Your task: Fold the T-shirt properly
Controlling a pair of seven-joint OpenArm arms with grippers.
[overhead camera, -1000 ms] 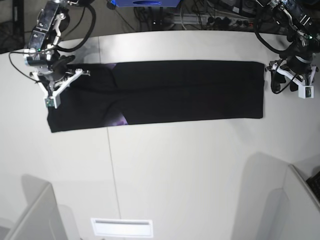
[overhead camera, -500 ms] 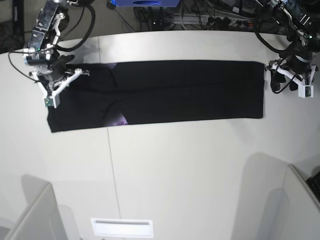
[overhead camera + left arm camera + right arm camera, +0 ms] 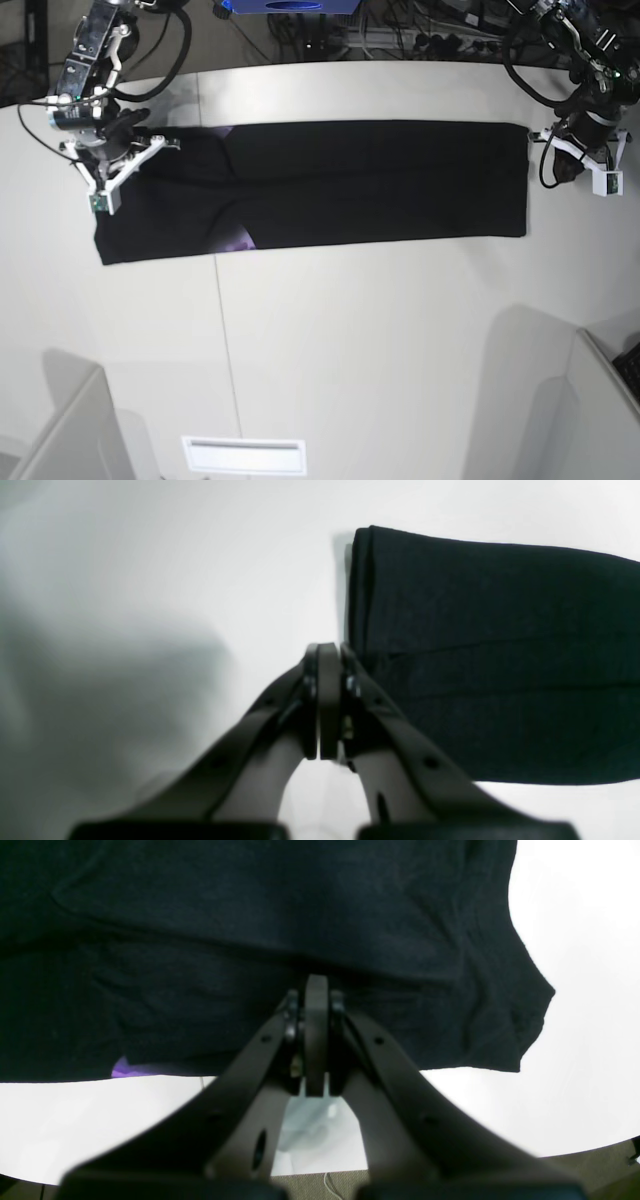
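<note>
Lengthwise folding looks done: the T-shirt (image 3: 320, 180) lies as a long band; crosswise folds remain. Left gripper (image 3: 324, 652) and right gripper (image 3: 316, 985) are clenched empty.

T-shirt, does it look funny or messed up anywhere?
Mostly neat: the T-shirt lies as a long folded band. One end, by the right gripper, flares wider than the rest, and a purple patch peeks out at its lower edge.
</note>
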